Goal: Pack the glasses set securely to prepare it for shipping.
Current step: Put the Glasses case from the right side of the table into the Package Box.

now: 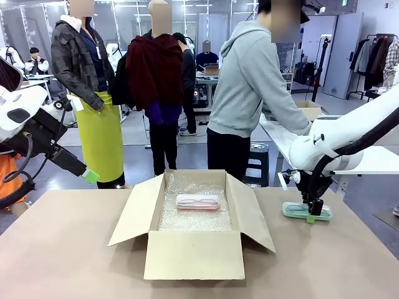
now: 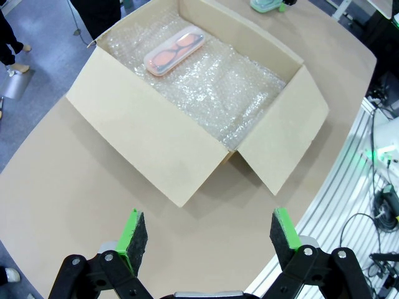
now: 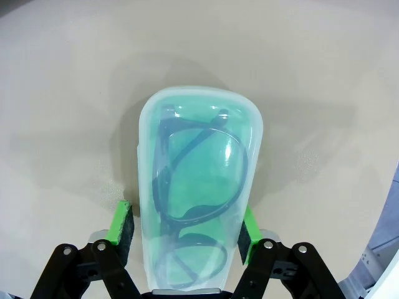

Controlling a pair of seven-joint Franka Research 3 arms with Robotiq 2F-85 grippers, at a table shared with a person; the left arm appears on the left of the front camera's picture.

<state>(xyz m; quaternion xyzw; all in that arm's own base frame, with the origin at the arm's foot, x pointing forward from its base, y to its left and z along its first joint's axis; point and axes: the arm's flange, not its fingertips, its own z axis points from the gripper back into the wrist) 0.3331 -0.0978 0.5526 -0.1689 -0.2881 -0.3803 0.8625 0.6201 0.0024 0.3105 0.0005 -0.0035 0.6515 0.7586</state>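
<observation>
Mint case [image 3: 198,180] clamped by downward-pointing right end effector [image 3: 185,227].

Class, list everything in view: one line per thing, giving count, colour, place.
box: 1, brown, open, mid-table
bubble wrap: 1 sheet, clear, lining box
pink case: 1, pale pink, inside box on wrap
green case: 1, mint, on table right of box
table: 1, tan
person: 1, grey hoodie, beyond table
left gripper: 1, black, green pads, open, raised left of box
right gripper: 1, black, green pads, shut on green case
</observation>
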